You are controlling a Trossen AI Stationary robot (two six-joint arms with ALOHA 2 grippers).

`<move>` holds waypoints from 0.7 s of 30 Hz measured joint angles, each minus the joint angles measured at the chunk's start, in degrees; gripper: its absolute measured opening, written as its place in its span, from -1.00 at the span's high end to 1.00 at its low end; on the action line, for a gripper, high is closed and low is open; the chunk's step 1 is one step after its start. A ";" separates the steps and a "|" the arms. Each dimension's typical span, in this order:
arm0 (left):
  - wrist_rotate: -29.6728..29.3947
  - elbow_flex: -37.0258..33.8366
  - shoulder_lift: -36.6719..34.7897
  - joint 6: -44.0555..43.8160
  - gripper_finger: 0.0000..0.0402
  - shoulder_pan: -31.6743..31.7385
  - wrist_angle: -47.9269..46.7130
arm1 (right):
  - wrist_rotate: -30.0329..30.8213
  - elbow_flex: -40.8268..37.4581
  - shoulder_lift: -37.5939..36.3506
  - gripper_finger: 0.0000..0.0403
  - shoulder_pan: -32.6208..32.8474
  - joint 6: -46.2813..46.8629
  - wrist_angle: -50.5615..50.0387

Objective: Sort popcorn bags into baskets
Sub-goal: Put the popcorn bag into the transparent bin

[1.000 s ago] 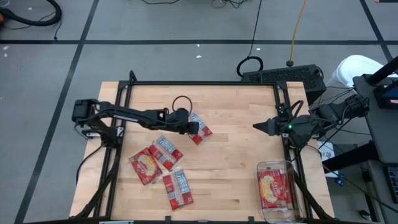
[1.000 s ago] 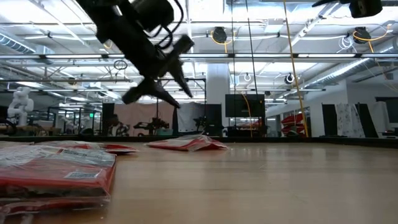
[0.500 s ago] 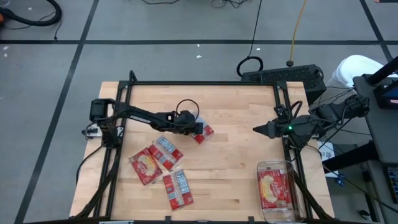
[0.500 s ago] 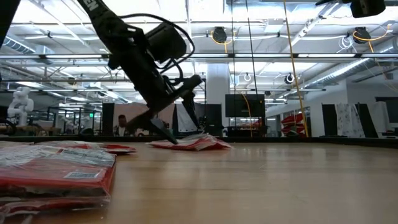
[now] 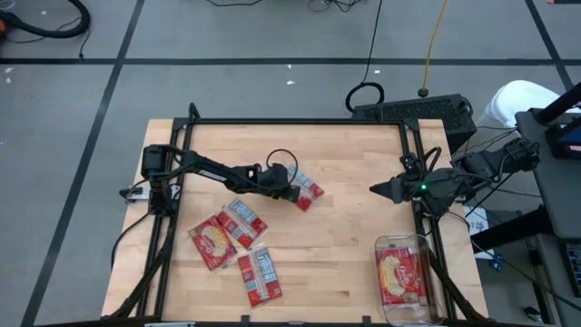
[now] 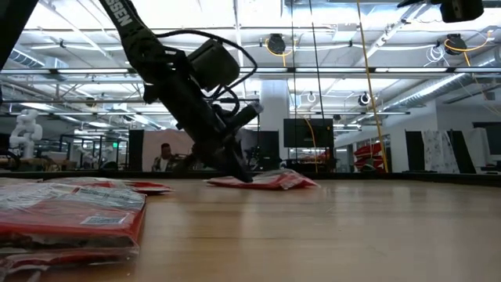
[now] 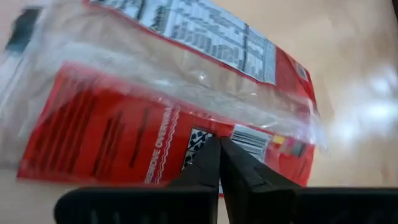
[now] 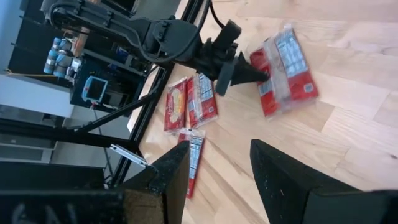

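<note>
Around the work area

A pale wooden table (image 5: 345,236) stands on grey floor (image 5: 236,91) crossed by dark lines. A yellow cable (image 5: 436,36) and a black cable (image 5: 372,45) run behind it; a white object (image 5: 513,100) sits beside.

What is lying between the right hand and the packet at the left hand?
Only bare wood of the table separates the right hand from that popcorn bag, in the high view.

Left gripper (image 7: 219,163) pressed shut at the near edge of a popcorn bag (image 7: 180,99), wrist view too blurred to show whether any film is pinched; clear basket (image 5: 406,282) cut off by the overhead frame's bottom edge
</note>
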 joint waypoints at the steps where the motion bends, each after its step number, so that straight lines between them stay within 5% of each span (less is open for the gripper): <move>1: 1.86 -0.04 -0.39 1.92 0.97 -0.06 0.48 | -0.01 0.00 0.00 0.21 0.00 -0.22 -0.17; 5: 6.60 -0.17 -3.42 4.13 0.98 -0.36 -1.89 | 0.02 0.00 0.00 0.21 0.00 0.02 -2.50; 12: 0.95 -0.13 -14.03 6.18 0.87 0.13 -13.69 | -0.18 0.00 0.02 0.21 0.00 0.11 -4.61; 16: -1.77 0.03 -17.16 13.61 0.60 1.97 -20.59 | -0.27 -0.01 0.00 0.21 0.00 0.14 -5.16; 21: -3.01 0.05 -14.73 34.63 0.03 2.43 -21.34 | -1.53 -0.01 0.02 0.21 -0.02 -0.09 -5.74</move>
